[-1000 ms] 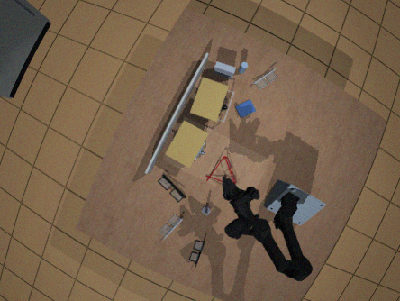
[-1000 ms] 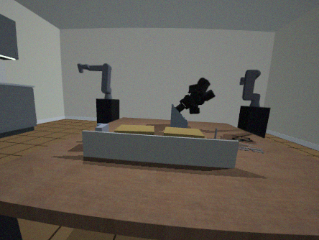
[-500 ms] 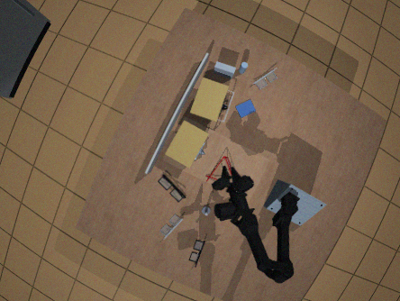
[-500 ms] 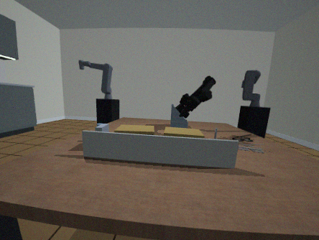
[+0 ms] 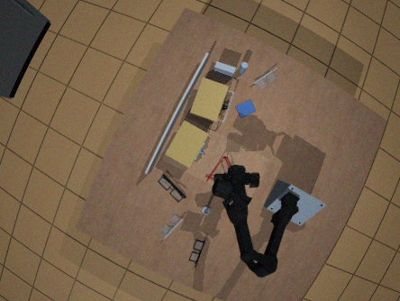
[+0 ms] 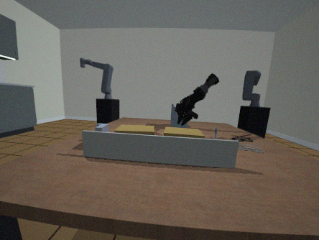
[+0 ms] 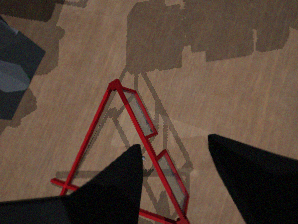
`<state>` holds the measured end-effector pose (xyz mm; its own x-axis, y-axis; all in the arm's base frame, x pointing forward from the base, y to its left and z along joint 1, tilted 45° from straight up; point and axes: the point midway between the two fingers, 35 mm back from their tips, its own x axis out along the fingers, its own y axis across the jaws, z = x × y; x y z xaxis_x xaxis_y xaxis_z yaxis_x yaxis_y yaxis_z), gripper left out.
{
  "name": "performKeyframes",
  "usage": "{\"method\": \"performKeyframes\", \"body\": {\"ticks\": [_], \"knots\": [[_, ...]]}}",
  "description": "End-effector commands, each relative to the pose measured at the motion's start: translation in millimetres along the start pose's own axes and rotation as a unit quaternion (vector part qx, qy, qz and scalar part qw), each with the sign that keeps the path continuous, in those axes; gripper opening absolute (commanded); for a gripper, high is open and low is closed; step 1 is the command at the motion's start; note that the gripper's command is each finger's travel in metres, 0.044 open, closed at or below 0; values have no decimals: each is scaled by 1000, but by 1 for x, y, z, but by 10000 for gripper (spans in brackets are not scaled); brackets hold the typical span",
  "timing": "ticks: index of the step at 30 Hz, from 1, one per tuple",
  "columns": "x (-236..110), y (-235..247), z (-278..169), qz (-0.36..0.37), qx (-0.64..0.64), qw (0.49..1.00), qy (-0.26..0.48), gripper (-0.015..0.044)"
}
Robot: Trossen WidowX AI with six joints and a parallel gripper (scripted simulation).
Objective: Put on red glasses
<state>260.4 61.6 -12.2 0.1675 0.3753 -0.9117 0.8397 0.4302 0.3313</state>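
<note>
Around me the pale walls [image 6: 162, 68] stand plain under a grey ceiling [image 6: 144, 12]. The floor [image 5: 68, 113] is tan tile with dark seams. On the far left a grey cabinet [image 6: 16, 108] stands against the wall. Two black pedestals [image 6: 108, 111] stand far back, each carrying a grey arm [image 6: 102, 72]. The light is dim and even.

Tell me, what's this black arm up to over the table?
The black arm is reaching down over a pair of red glasses that lies on the wooden table. Its gripper points down at the frame, with the fingers partly open on either side of it; nothing is held yet. The two display heads with yellow tops stand a little way off, next to a long grey barrier, and several other pairs of glasses lie scattered about. The grasp seems about to happen.
</note>
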Motion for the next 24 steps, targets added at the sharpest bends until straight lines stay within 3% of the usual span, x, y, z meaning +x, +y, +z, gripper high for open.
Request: {"method": "performKeyframes", "body": {"ticks": [1, 16, 19, 24], "knots": [[-2, 7, -25, 55, -158, 963, 211, 200], [-2, 7, -25, 55, -158, 963, 211, 200], [-2, 7, -25, 55, -158, 963, 211, 121], [-2, 7, -25, 55, -158, 963, 211, 120]]}}
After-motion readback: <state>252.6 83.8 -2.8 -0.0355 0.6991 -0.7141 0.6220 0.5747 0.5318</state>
